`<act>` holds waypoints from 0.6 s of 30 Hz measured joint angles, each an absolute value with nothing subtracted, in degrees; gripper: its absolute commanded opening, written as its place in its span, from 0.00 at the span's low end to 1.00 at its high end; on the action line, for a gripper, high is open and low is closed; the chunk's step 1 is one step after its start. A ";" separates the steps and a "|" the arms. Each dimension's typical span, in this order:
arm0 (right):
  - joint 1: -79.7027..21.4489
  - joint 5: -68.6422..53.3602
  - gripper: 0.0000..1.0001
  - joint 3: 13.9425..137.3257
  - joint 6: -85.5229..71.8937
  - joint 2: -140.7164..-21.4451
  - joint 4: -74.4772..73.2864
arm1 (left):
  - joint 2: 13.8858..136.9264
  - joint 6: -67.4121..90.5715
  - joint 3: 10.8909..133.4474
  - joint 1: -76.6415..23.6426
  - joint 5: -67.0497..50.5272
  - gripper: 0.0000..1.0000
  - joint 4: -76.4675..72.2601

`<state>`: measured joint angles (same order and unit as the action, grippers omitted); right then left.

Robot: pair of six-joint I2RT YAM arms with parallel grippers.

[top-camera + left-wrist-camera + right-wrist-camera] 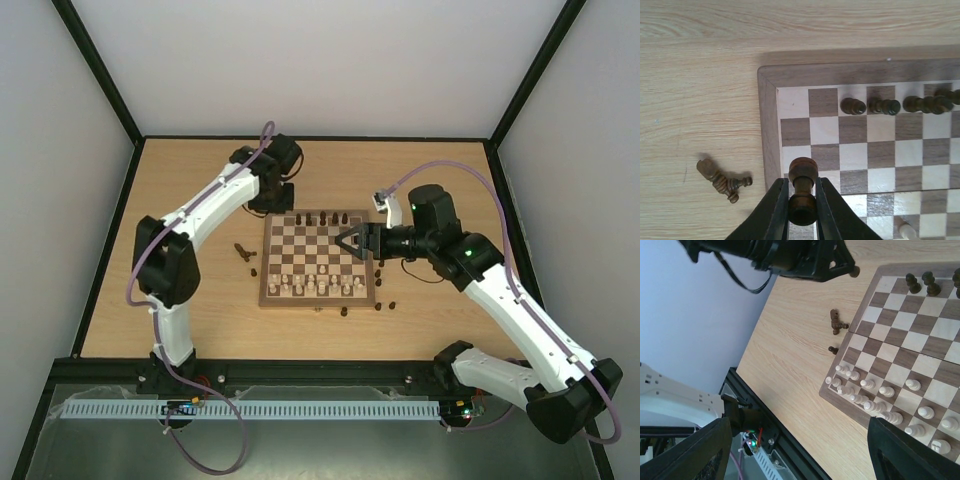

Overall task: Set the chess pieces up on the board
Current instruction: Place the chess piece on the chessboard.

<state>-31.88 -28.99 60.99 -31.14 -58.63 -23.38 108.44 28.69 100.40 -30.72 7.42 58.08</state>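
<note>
The board [268, 262] lies mid-table, with cream chessmen [310, 287] on its near rows and a few dark brown pieces [326, 217] on its far row. My left gripper [283, 203] hovers at the board's far left corner. In the left wrist view it [802, 200] is shut on one dark brown piece [803, 175], held above the board's edge [768, 115]. Dark pieces [853, 106] stand on the back row. My right gripper [352, 243] is open and empty over the board's right side, its fingers [695, 452] spread wide.
Loose dark pieces lie on the table left of the board [243, 251], also seen in the left wrist view [722, 181] and the right wrist view [836, 322]. More loose dark pieces lie right of and in front of the board [388, 303]. A black rail [300, 372] runs along the near edge.
</note>
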 measured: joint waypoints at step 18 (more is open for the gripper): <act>-31.88 -30.72 0.76 59.16 -29.76 -58.89 -23.44 | 123.79 25.63 109.71 -27.62 7.27 0.15 61.91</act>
